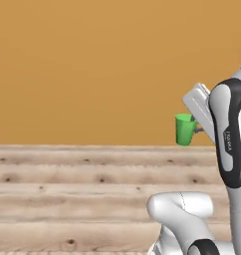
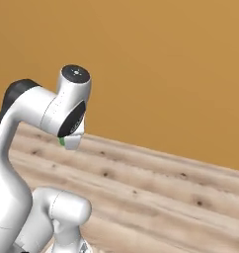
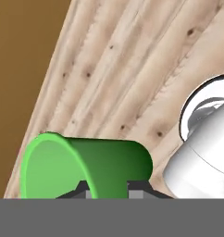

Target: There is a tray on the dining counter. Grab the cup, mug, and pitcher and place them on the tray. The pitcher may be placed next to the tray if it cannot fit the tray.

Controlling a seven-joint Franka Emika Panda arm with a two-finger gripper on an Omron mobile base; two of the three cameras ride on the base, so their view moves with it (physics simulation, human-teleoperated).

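Claw (image 3: 107,187) pinching the small plain bright green handleless cup (image 3: 86,166) by its wall near the rim, dark fingertips (image 3: 84,190) on either side in the hand view. In the left base view the cup (image 1: 184,129) hangs upright in mid-air beside the white arm's wrist, well above the pale knotty wooden plank floor (image 1: 67,199). Plain orange-brown wall (image 1: 92,64) behind, farthest back.
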